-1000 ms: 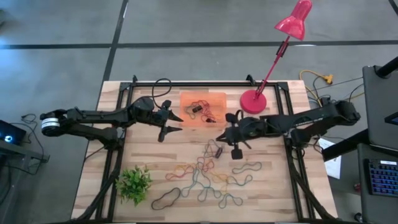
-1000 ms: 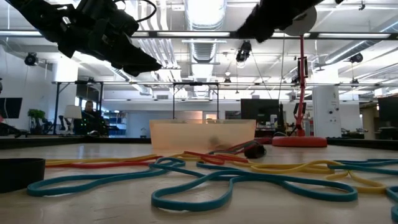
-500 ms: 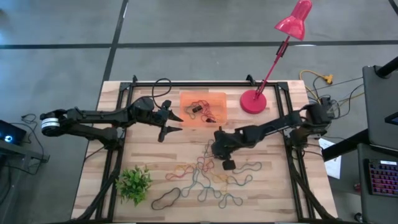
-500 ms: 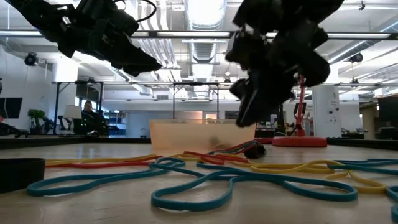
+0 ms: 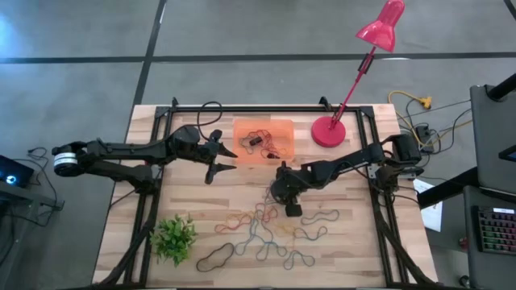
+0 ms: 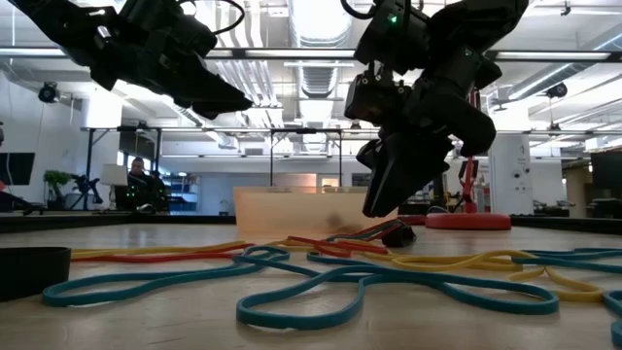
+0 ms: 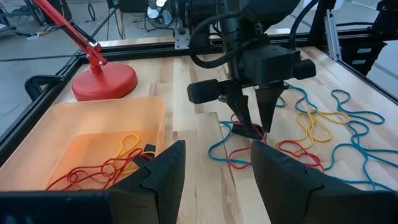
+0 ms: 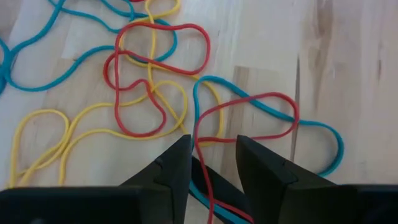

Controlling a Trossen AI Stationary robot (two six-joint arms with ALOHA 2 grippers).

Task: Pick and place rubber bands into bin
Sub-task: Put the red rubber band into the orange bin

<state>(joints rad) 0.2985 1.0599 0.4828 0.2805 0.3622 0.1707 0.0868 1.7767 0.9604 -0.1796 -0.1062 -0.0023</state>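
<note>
Loose rubber bands [image 5: 262, 229] sprawl across the table [image 5: 363, 242] toward 6 o'clock from the orange bin [image 5: 263, 142], which already holds a few. They look feather-light, floppy and tangled; I judge that lifting 1 may drag its neighbours, so a single free strand at the pile's edge is the best place to pinch. The right gripper [image 7: 255, 127] points down at the pile's 12 o'clock edge, jaws narrowly parted with a red and a blue strand [image 8: 205, 180] running between them, not clamped. The left gripper [image 5: 226, 159] hovers at the bin's 9 o'clock side, jaws part open, holding nothing.
</note>
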